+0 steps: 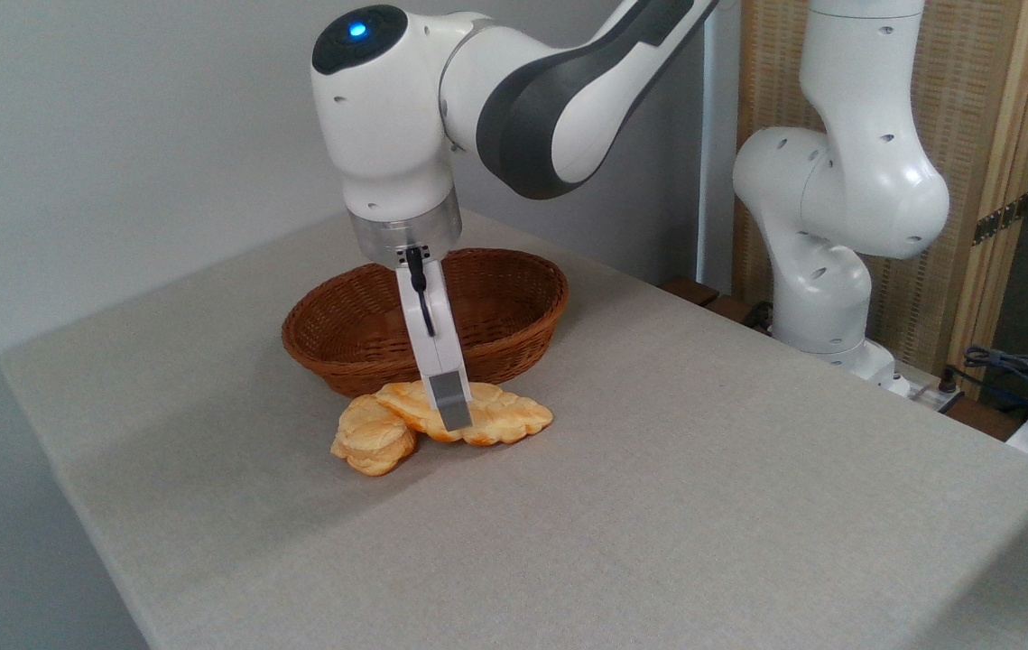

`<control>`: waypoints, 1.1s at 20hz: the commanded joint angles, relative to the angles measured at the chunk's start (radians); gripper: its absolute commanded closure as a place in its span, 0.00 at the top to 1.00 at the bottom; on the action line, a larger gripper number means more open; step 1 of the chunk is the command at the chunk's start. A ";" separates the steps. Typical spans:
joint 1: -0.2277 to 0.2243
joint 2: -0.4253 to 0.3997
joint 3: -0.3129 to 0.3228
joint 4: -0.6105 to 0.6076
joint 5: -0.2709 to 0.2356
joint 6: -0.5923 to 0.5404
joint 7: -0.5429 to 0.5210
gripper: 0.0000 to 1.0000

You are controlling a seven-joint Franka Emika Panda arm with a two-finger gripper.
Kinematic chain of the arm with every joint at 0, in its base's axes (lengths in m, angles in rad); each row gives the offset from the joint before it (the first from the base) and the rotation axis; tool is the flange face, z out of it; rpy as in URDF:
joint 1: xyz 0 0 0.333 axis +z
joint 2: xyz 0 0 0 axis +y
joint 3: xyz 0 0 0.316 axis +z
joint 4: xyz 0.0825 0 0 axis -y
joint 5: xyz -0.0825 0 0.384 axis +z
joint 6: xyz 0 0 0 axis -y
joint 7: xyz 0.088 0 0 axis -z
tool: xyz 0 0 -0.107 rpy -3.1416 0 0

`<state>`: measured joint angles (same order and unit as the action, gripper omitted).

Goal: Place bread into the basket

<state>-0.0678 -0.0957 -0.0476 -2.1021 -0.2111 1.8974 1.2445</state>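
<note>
Currently the gripper (450, 408) is down at the long braided bread (500, 413), near finger overlapping the pastry's middle from this angle. Only one finger (449, 397) is clearly visible; the other is hidden behind it, so I cannot tell whether the jaws are spread or pinching the bread.

Bread lies flat on the grey table (658, 506), long axis running roughly 9 to 3 o'clock, golden-orange, lumpy surface. Its left end overlaps or touches the small round bun (373, 439), which sits at about 8 o'clock from the bread.

Wicker basket (514, 289), oval, reddish-brown, sits at 12 o'clock from the bread, just behind it. The bread's rear edge is just beside the basket's base; contact can't be confirmed. Visible basket interior shows bare weave; the finger body blocks part of it.

Arm (514, 99) comes in from 1 o'clock, wrist pointing nearly straight down, slightly tilted. Blue light (357, 29) lit on the joint cap. Arm base (825, 271) stands off the table's right rear edge; cables (1019, 370) at far right.
</note>
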 commanded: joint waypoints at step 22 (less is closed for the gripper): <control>-0.004 0.039 0.000 -0.004 -0.076 0.072 0.006 1.00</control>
<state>-0.0701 -0.0609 -0.0477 -2.1022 -0.2615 1.9421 1.2445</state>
